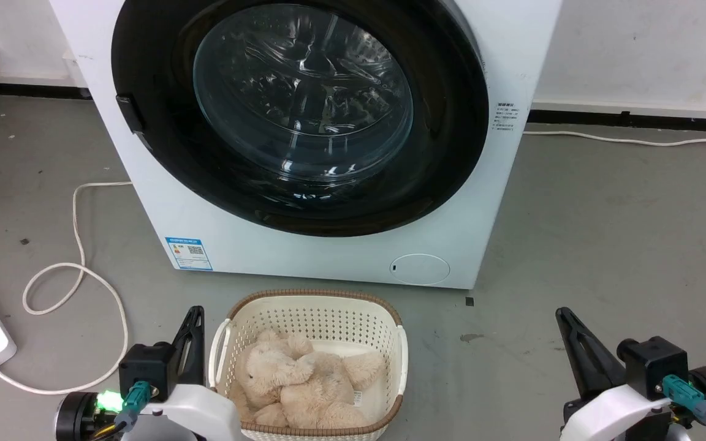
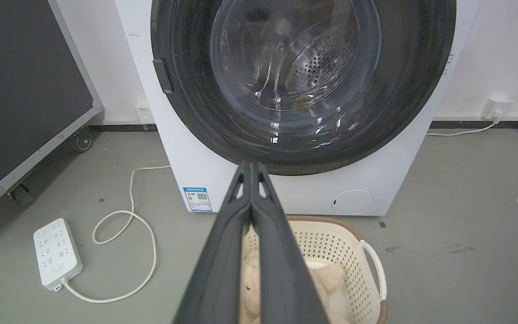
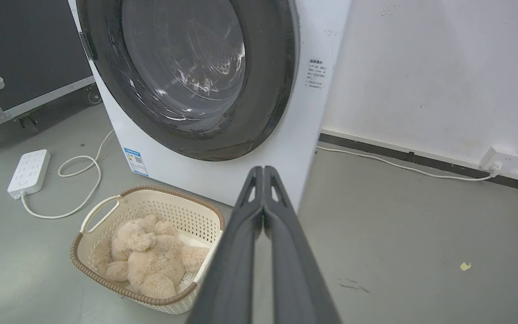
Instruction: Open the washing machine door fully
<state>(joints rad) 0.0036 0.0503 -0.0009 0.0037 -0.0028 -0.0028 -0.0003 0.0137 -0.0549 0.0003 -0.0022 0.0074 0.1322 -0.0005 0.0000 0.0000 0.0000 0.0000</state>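
Head view: the washing machine door (image 1: 301, 116) appears shut against the white machine front, so the task is judged not yet begun. A dark tab (image 1: 131, 116) is seen on the door's left rim and is judged to be the pull point, with the hinge taken to lie opposite. The left claw (image 1: 195, 315) is held low beside the basket (image 1: 316, 295), its fingers pressed together. The right claw (image 1: 562, 315) is held low over the floor, likewise closed, as the wrist views confirm. Both are kept well apart from the door, probably as a resting pose. A plush toy (image 1: 292, 383) is left in the basket just before the machine.
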